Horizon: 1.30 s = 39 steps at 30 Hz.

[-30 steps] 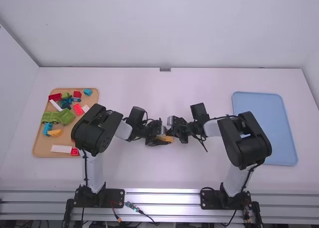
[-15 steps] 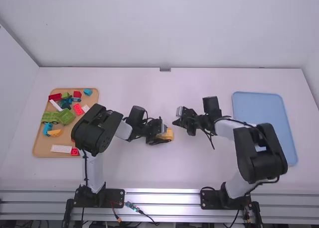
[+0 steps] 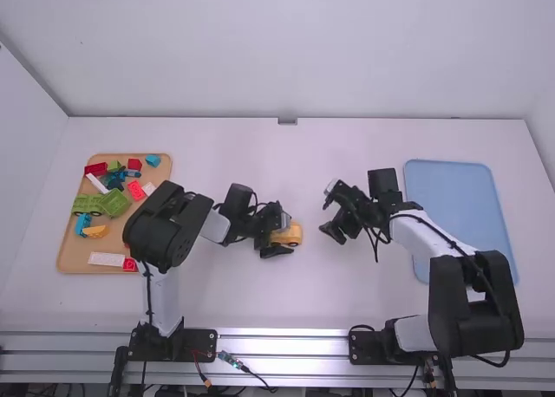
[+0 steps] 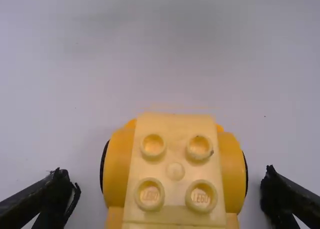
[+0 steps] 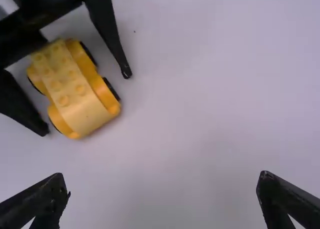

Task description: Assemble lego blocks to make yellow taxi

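Observation:
In the high view my left gripper (image 3: 279, 234) is around the yellow car (image 3: 290, 233) on the table's middle. The left wrist view has the car (image 4: 175, 171), studs up, between the spread fingers of my left gripper (image 4: 167, 194), with a gap on each side. My right gripper (image 3: 326, 213) is to the right of the car in the high view, apart from it. In the right wrist view my right gripper (image 5: 162, 189) is open over bare table, and the car (image 5: 75, 89) stands on its black wheels between the left gripper's fingers.
An orange-tan tray (image 3: 74, 260) with several coloured blocks is at the far left, including a yellow piece (image 3: 95, 231), a green block (image 3: 114, 203) and a white plate (image 3: 107, 259). A blue tray (image 3: 460, 215) lies at the right, partly behind the right arm.
My right gripper has backed away from the car to the right. My left gripper has let go of the car, its fingers now spread wider in the high view, while the left arm has hardly moved.

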Motion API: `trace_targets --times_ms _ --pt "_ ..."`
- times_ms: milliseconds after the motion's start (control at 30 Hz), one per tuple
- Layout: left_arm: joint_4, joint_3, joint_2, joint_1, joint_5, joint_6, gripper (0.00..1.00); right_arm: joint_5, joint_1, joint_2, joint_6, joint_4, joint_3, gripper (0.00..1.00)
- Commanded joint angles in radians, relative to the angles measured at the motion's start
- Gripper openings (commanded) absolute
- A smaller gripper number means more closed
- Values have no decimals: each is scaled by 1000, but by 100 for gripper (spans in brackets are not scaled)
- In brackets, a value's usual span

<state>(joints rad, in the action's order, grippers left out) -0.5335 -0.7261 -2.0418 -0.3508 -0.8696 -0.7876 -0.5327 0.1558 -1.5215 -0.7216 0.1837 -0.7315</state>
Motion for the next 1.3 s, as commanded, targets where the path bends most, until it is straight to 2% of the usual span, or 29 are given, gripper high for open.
trace_targets --times_ms 0,200,333,400,467,500,567,600,667,800,833,933,967,1000,1033,1100,1267 --pt "65 -6 64 -3 122 33 99 33 2 20 29 0 4 99" --pt "265 -18 254 7 156 30 99 33 0 20 26 0 4 99" --pt "447 -63 403 61 154 29 99 33 3 20 26 -1 4 99" --pt "549 -96 461 102 156 35 99 33 2 20 27 -6 4 99" --pt "751 -175 538 208 160 40 99 32 1 20 56 -31 4 99" --pt "763 -180 541 215 161 40 99 32 1 20 60 -35 4 99" --pt "920 -261 567 312 196 71 99 29 2 20 75 -53 4 99" --pt "937 -273 568 327 205 88 99 28 2 20 75 -56 4 99" --pt "1006 -343 568 413 266 227 99 29 2 20 82 -71 4 99" --pt "1001 -405 562 554 385 502 99 29 2 20 134 -103 4 99" --pt "979 -420 556 624 470 662 99 29 2 20 148 -116 4 99" --pt "919 -420 555 742 582 951 99 29 2 20 149 -126 4 99" --pt "898 -419 555 803 605 1137 99 29 2 20 149 -129 4 99" --pt "898 -419 555 803 605 1137 99 29 2 20 149 -129 4 99" --pt "921 -419 555 869 627 1366 99 30 2 20 149 -129 4 99" --pt "1027 -417 555 937 625 1543 99 29 2 20 150 -140 4 99" --pt "1130 -375 555 1035 669 1656 99 29 2 20 150 -155 4 99"
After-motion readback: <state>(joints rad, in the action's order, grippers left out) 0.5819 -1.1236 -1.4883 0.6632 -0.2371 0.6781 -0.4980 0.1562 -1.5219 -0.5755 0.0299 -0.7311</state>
